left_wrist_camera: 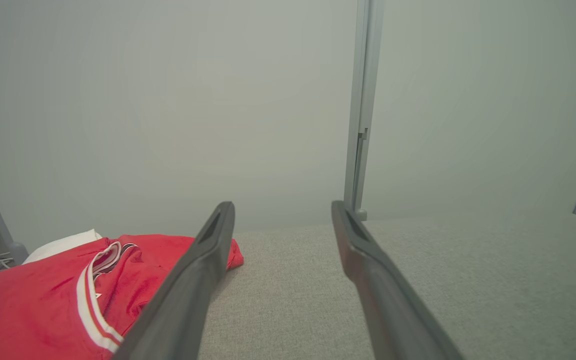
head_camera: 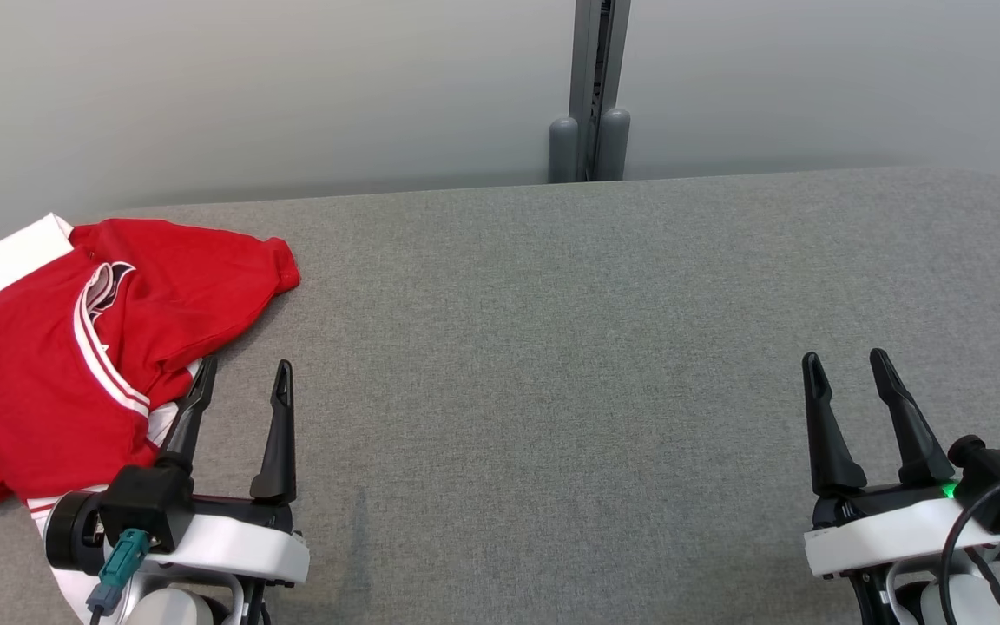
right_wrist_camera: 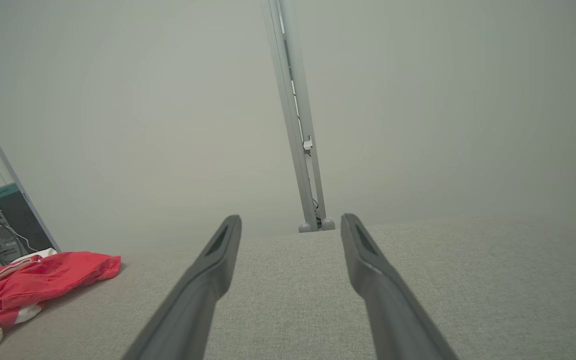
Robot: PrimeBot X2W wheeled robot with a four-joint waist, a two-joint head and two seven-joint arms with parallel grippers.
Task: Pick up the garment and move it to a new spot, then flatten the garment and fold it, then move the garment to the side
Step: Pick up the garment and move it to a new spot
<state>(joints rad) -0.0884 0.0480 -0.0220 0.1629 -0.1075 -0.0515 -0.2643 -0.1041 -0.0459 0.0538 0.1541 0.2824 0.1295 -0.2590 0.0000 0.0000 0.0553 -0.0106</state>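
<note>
Your left claw (head_camera: 246,365) (left_wrist_camera: 282,206) sits at 7 o'clock in the head view. Its two long dark fingers are spread wide apart and point to 12 o'clock, with grey table showing between them. Your right claw (head_camera: 844,356) (right_wrist_camera: 291,218) sits at 4 o'clock. It is wide open too and leans a little toward 11 o'clock.

The garment (head_camera: 40,347) (left_wrist_camera: 33,300) (right_wrist_camera: 43,280) lies at 9 o'clock, near the left side of the table (head_camera: 552,347). It is a soft, crumpled heap, not flat. Its long way runs from 8 o'clock to 2 o'clock. One rounded red end points to 2 o'clock, toward the middle of the table. The other end runs off the left side of the head view. The cloth is bright red with thin white stripes (head_camera: 105,360) and a white piece (head_camera: 14,256) at its 11 o'clock corner.

The outer finger of your left claw is right at the garment's near edge. It does not touch the garment.

The table top is grey, woven and a bit rough. Its far edge runs along the pale, smooth wall (head_camera: 248,87) at 12 o'clock, and its corner at 2 o'clock is round. A grey metal post (head_camera: 591,87) stands at 12 o'clock behind that edge. A wide stretch of grey table lies from the garment across to your right claw, and from both claws up to the far edge.
</note>
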